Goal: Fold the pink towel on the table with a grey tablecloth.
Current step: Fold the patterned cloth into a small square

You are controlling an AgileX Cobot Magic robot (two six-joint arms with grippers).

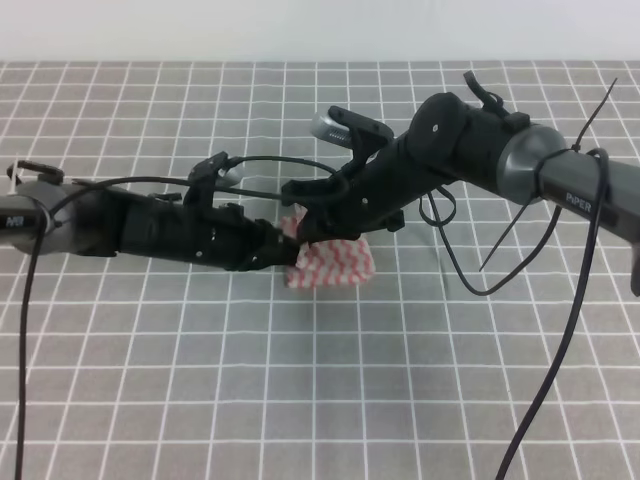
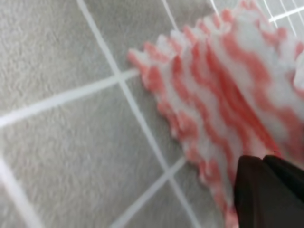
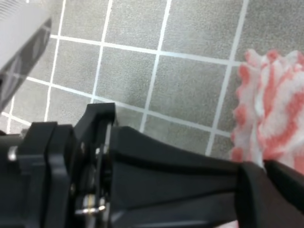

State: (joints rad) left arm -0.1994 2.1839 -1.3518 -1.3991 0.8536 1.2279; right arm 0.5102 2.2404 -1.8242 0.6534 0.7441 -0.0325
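The pink towel [image 1: 330, 264] lies bunched near the middle of the grey-clothed desk [image 1: 320, 390]; the left gripper [image 1: 275, 250] meets its left edge, fingers [image 2: 266, 190] closed on the cloth; the right gripper [image 1: 312, 228] pinches its upper left corner, closed on it.

Robot lab test bench

A surface [image 1: 320, 400] under grey gridded cloth, a bare white wall [image 1: 300, 30] behind, and two black cabled robot arms [image 1: 150, 230] suggest it.
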